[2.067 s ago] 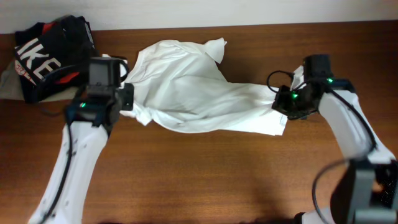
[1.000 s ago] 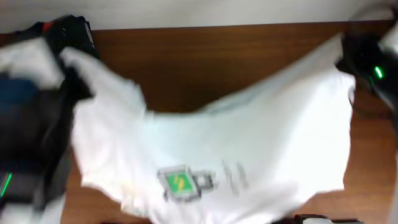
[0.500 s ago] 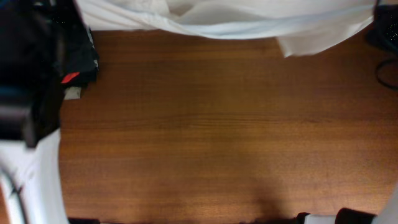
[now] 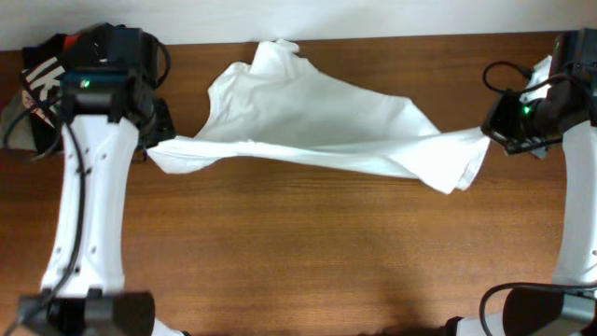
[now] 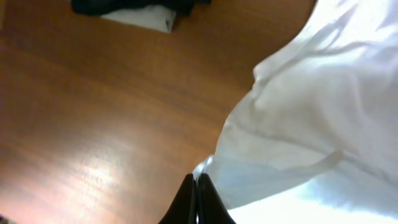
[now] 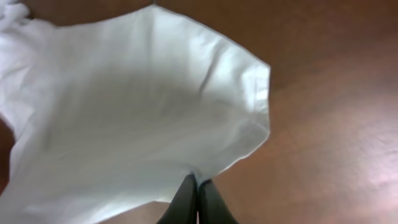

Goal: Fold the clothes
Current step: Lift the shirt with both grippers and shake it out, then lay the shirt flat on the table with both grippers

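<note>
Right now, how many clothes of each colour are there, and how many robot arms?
White shirt: 1
Black garment: 1
Pale cloth under it: 1
Arms: 2, the left arm and the right arm
Total: 5

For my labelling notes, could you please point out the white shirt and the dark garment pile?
white shirt (image 4: 317,121), overhead view, middle of the cloth.
dark garment pile (image 4: 39,75), overhead view, its lettered part.
</note>
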